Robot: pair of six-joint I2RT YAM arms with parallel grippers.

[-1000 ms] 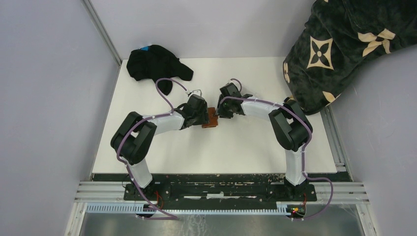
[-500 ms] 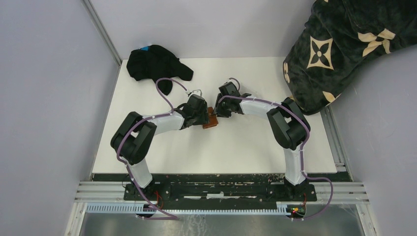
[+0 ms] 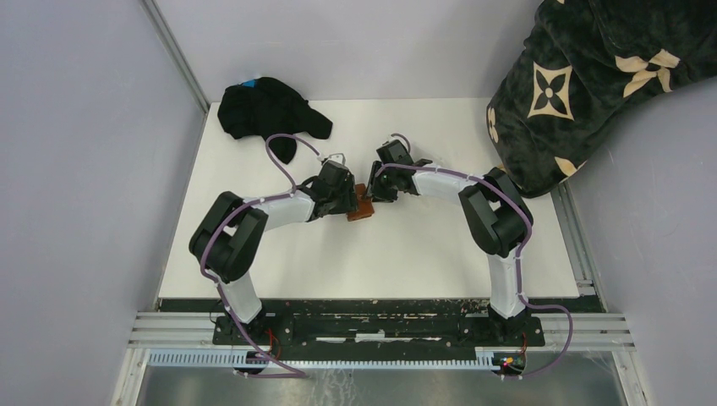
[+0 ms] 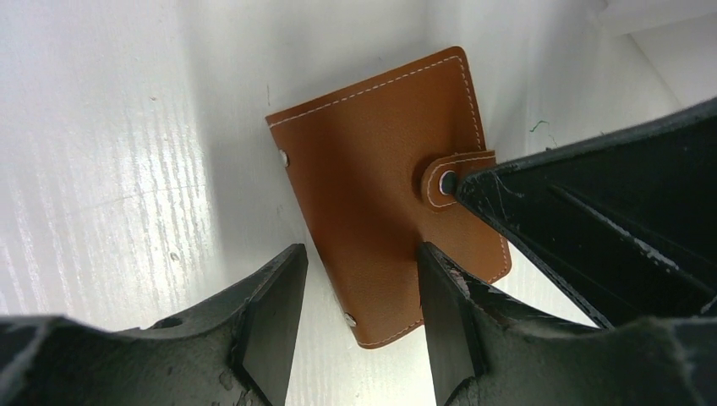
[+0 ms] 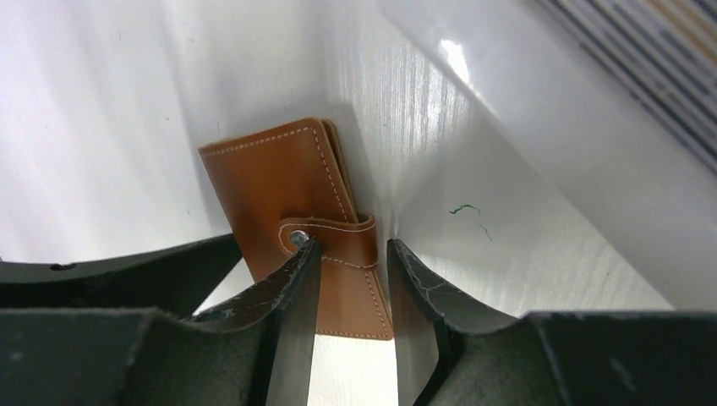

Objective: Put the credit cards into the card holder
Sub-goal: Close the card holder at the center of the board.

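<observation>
Two grippers flank the closed card holder lying flat on the table: left gripper at its 9 o'clock, jaws parted astride one edge, probably to pin it; right gripper at 2 o'clock, jaws parted around the snap tab, probably to unfasten it.

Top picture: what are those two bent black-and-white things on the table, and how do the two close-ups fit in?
Those are robot arms, a left arm and a right arm, bolted at the near edge of a table. The top picture looks down from above. Each close-up comes from a camera on one wrist, so the black prongs are that arm's gripper. Between them lies a closed brown card holder. The left gripper stands open over it, holding nothing. The right gripper straddles its snap tab; whether it pinches, I cannot tell. Also there: a black cloth and a patterned blanket. What look like stacked cards show in the right close-up.
</observation>
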